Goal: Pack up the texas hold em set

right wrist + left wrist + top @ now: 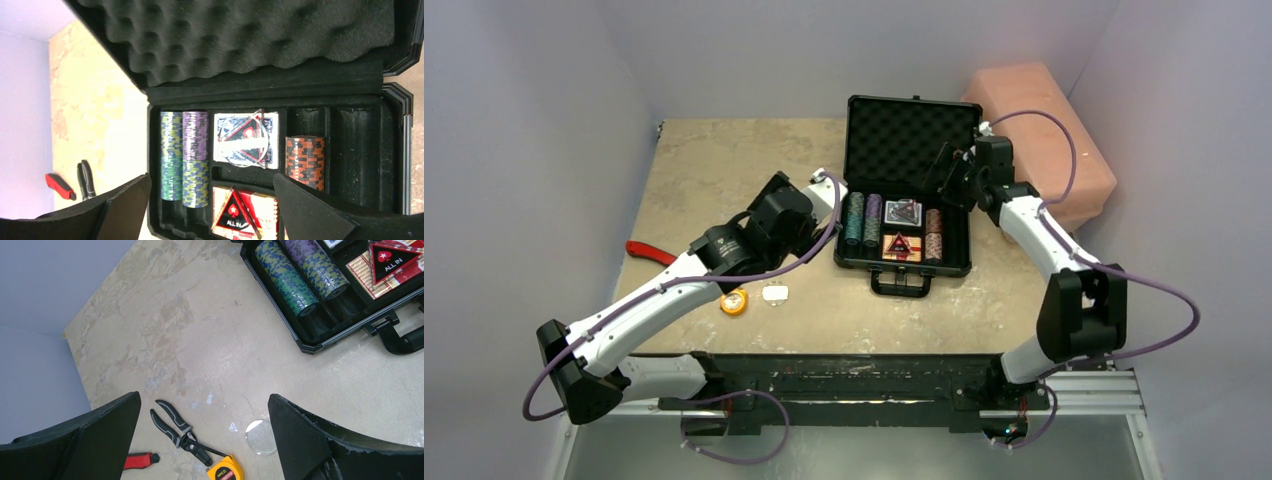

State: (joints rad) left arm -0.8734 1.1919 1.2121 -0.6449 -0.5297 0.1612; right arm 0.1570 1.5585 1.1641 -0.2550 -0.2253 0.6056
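Note:
The black briefcase (906, 262) lies open at mid-table, its egg-crate foam lid (912, 132) raised. Inside are teal chips (171, 155), purple chips (195, 157), brown chips (304, 160), a blue card deck (245, 139) under clear pieces, and a red deck with an "ALL IN" triangle (235, 216). A clear disc (260, 436) lies on the table outside the case. My left gripper (809, 225) is open and empty, left of the case, above the table (205, 440). My right gripper (949, 178) is open and empty, over the case's tray (212, 210).
A big pink box (1049, 130) stands behind the case at the right. Black pliers (180, 432), a red-handled tool (649, 252) and a yellow tape measure (734, 302) lie at the front left. Grey walls enclose the table.

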